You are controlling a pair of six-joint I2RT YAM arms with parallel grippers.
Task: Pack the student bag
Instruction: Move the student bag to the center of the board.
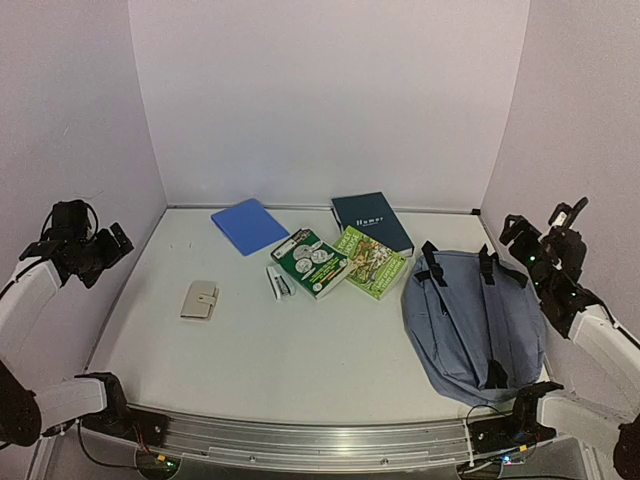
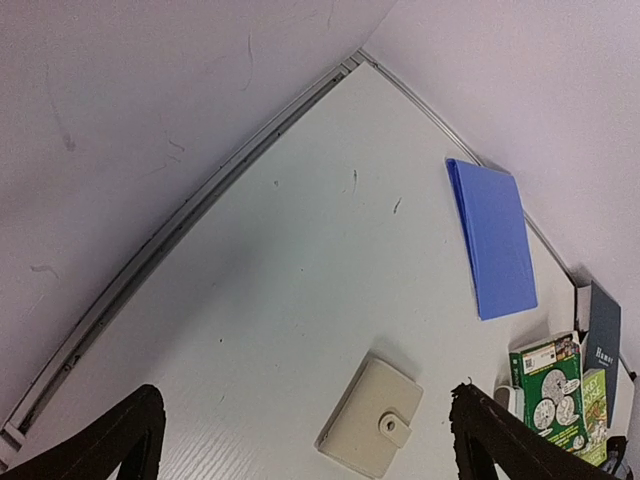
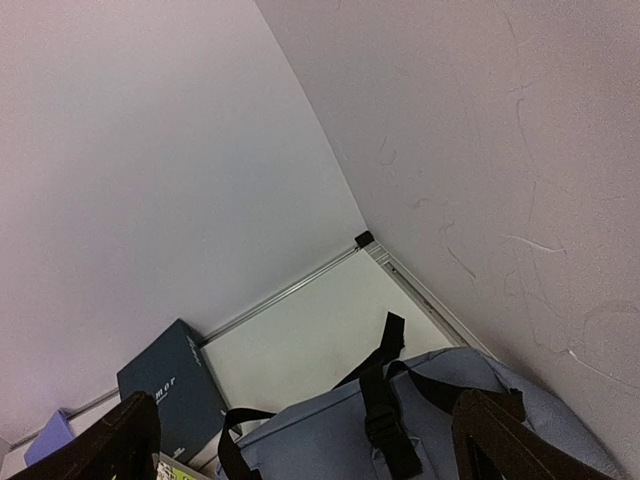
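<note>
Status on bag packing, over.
Left gripper and right gripper open, empty. Slate-blue fabric backpack lies flat, straps up, right side. Nothing on it; green illustrated paperback just left.

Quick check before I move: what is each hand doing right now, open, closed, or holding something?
Left hand: open, holding nothing.
Right hand: open, holding nothing.

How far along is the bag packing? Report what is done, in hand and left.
Done: nothing; the student bag lies flat at the right. In hand: nothing; the left fingers and right fingers stand open and empty. Left: the blue folder, dark book, coin-cover book, green book, cream wallet and small white item all lie on the table, outside the bag.
</note>
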